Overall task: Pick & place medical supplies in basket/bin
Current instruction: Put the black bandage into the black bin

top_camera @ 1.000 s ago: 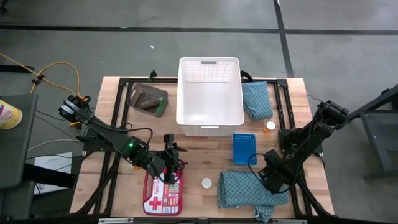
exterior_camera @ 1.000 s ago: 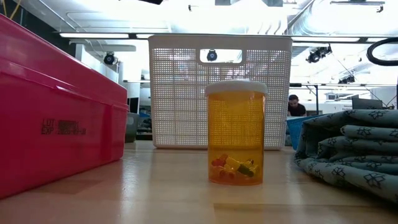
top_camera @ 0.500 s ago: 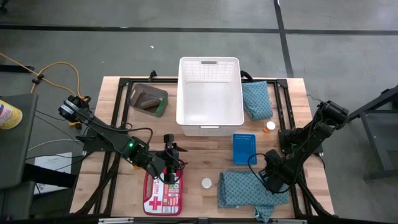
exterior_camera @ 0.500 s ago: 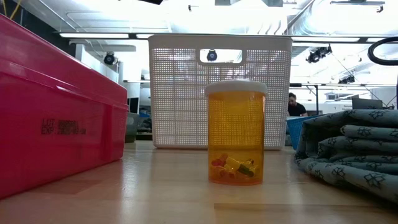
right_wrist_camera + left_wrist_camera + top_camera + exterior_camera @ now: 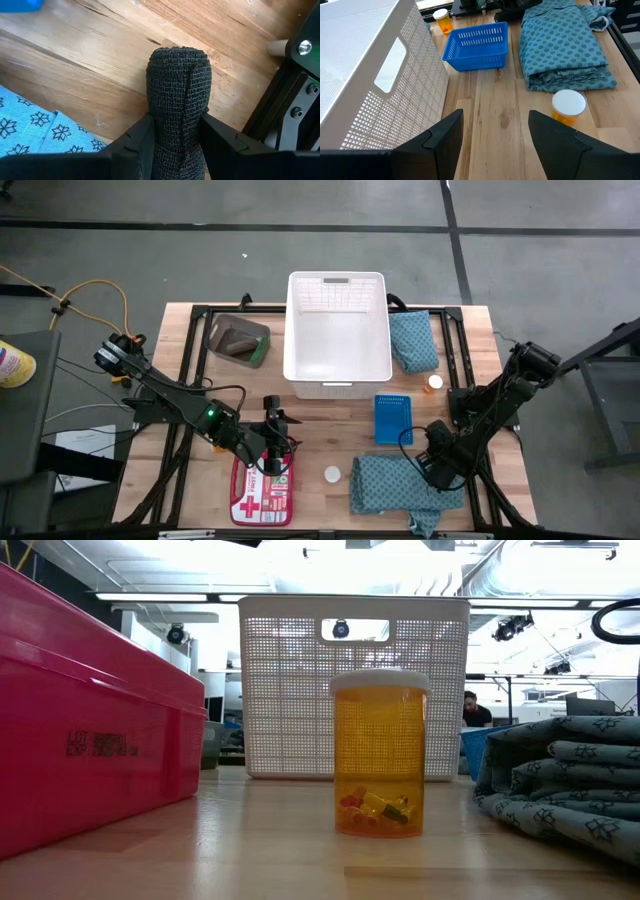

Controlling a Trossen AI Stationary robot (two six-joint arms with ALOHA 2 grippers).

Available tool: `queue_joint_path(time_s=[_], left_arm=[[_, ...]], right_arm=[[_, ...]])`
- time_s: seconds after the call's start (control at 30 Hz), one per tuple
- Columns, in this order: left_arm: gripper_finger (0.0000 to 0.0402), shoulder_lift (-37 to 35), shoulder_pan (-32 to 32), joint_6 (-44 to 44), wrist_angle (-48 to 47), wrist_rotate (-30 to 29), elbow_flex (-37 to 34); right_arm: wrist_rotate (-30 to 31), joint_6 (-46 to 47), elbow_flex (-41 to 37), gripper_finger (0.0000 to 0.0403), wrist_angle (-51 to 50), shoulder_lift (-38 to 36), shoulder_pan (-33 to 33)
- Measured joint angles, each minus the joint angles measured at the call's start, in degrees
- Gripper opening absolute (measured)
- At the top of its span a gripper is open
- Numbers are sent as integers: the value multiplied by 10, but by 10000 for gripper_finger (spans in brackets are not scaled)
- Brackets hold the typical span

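- Right jaws: pressed in on a black roll point(image 5: 177, 100) on its side, one finger against each side. They have just narrowed onto it from a wider set, so the grip looks newly made. The roll's base cannot be seen, so I cannot tell whether it has left the worktop point(image 5: 100, 45).
- What that means: the pick appears done for this piece. The carry to the white basket point(image 5: 337, 280) is, by my reading, the step ahead.
- Where the roll is: on the robot's side of the basket, off its right corner, just beside the edge of a folded teal cloth point(image 5: 30, 130).
- Left jaws: standing wide with nothing between them. They hover over a red first-aid box point(image 5: 262, 490) on the robot's side of the basket, off its left corner.
- Nothing else has shifted: a white-capped orange bottle point(image 5: 380, 755) stands in front of the basket. A blue tray point(image 5: 393, 418) lies beside the basket's right corner. A second teal cloth point(image 5: 412, 340) lies along the basket's right wall. The small grey bin point(image 5: 215, 330) sits to the basket's left.
- Writing: the box lid bears a white cross panel, its wording too small to read. Two raised lines of lettering on the box's side point(image 5: 90, 720) are not legible. The bottle shows no label.
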Motion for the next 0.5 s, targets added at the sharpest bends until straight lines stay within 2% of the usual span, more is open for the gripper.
queue_joint_path(time_s=[0.5], left_arm=[[215, 0, 0, 0, 0, 0, 0]], right_arm=[[0, 0, 0, 128, -5, 0, 0]])
